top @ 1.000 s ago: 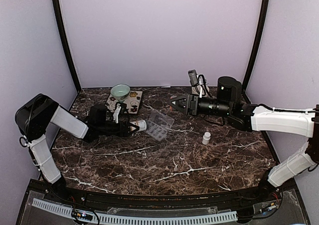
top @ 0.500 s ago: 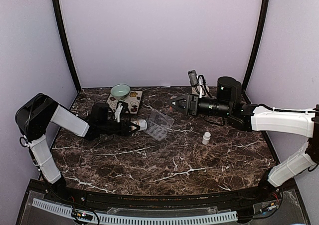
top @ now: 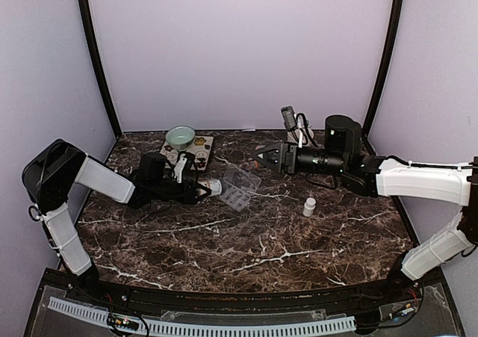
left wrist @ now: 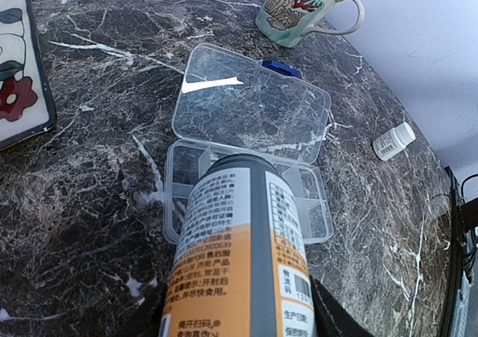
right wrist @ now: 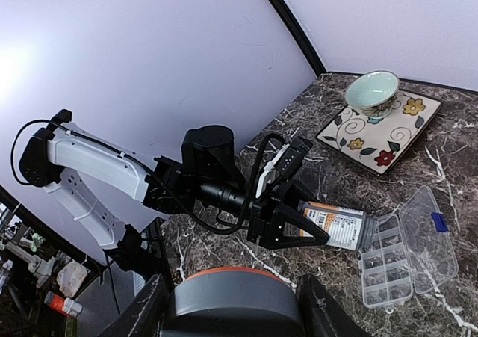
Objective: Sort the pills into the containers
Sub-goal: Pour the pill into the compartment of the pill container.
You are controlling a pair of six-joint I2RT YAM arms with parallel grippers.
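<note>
**A:** The left jaws are clenched round the orange pill bottle [left wrist: 239, 262], with the left arm [top: 104, 184] low over the counter [top: 246, 255]. How much room is there?

**B:** Bare marble spreads on the base side of both jaws. The back wall stands well behind the right jaws. They hang above the counter, clamped on a round grey disc [right wrist: 235, 300] with an orange rim.

**A:** And the containers?

**B:** The pill organizer [left wrist: 320, 219] lies just ahead of the left jaws, right at the bottle's tip. Its lid [left wrist: 254, 105] is swung flat open on the far side. The bottle hides the middle cells, and I can't tell what the others hold.

**A:** Which way does the bottle point?

**B:** Its long axis runs straight out from the jaws, sloping down. The far end is over the nearer row, crosswise to the organizer's long side. A small white bottle [left wrist: 392, 140] stands well off to the right, and a mug [left wrist: 299, 8] sits beyond the lid.
</note>
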